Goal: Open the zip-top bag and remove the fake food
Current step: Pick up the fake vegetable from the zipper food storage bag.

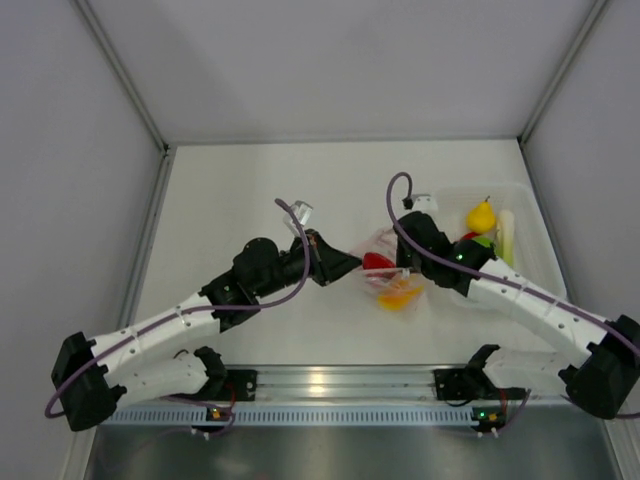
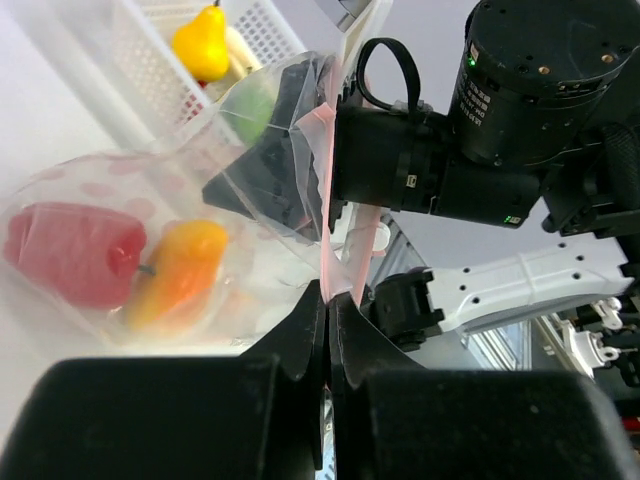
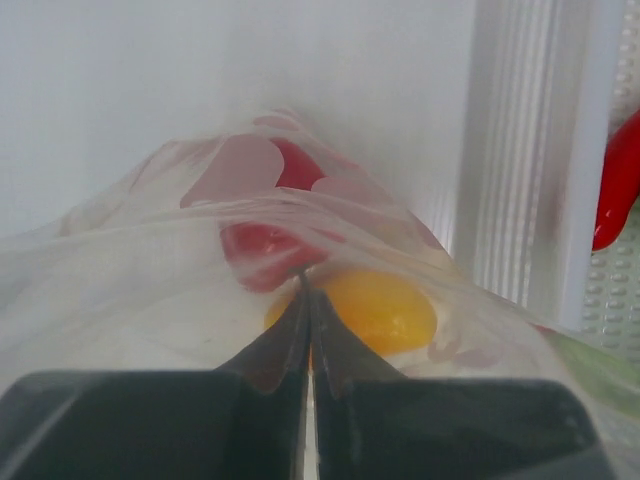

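The clear zip-top bag (image 1: 385, 272) with pink spots lies between my two grippers at the table's middle. Inside it are a red pepper (image 2: 70, 252) and an orange-yellow piece (image 2: 175, 270); both also show in the right wrist view, the pepper (image 3: 262, 245) behind the yellow piece (image 3: 375, 308). My left gripper (image 2: 328, 300) is shut on the bag's pink zip strip (image 2: 335, 190). My right gripper (image 3: 306, 285) is shut but empty, reaching into the bag's open mouth from the opposite side. In the top view the left gripper (image 1: 352, 265) and right gripper (image 1: 408, 262) flank the bag.
A translucent white tray (image 1: 525, 205) stands at the right, holding a yellow pear (image 1: 481, 216), a pale leek-like stalk (image 1: 506, 235), a green piece (image 1: 484, 242) and a red chili (image 3: 618, 185). The tray's wall is close to the bag's right side.
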`<state>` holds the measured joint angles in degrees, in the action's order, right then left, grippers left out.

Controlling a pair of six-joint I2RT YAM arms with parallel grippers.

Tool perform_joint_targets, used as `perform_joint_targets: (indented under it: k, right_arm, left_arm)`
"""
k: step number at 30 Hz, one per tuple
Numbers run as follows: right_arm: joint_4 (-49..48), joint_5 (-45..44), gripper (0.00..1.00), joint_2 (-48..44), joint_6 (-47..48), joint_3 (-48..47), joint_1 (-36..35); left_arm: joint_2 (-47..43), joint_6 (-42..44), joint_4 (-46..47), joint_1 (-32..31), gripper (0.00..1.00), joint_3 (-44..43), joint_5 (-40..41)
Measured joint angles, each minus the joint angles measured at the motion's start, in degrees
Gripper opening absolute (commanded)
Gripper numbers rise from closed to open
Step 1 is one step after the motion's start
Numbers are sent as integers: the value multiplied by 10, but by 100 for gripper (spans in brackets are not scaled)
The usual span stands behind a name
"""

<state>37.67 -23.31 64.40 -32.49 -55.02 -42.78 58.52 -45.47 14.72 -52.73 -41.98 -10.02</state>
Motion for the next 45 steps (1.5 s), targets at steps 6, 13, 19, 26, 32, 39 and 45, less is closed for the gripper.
perform_joint_targets:
  k: [6,13,19,26,32,39,45]
  right_arm:
    - [14,3,0,43,-1,-7,-21]
    - [28,-9,2,48,-21,-18,-50]
    - [59,-35,15,127,-35,-104,-91]
    - [54,-40,23,201,-30,-124,-101]
    - [49,-63,30,256,-25,-136,-94]
    - [34,-71,49,263,-19,-130,-78]
    - [-26,-44,51,263,6,-87,-64]
  left_arm:
    - [-29,3,-21,3,0,35,29]
    - [-33,0,-30,7,0,39,47]
    - [-38,2,-49,14,0,41,60]
    - [-40,2,-56,15,0,47,56]
    - [-40,-3,-53,16,0,50,34]
    - [-33,-9,-52,17,0,50,16]
    - [-27,-9,-52,17,0,50,5]
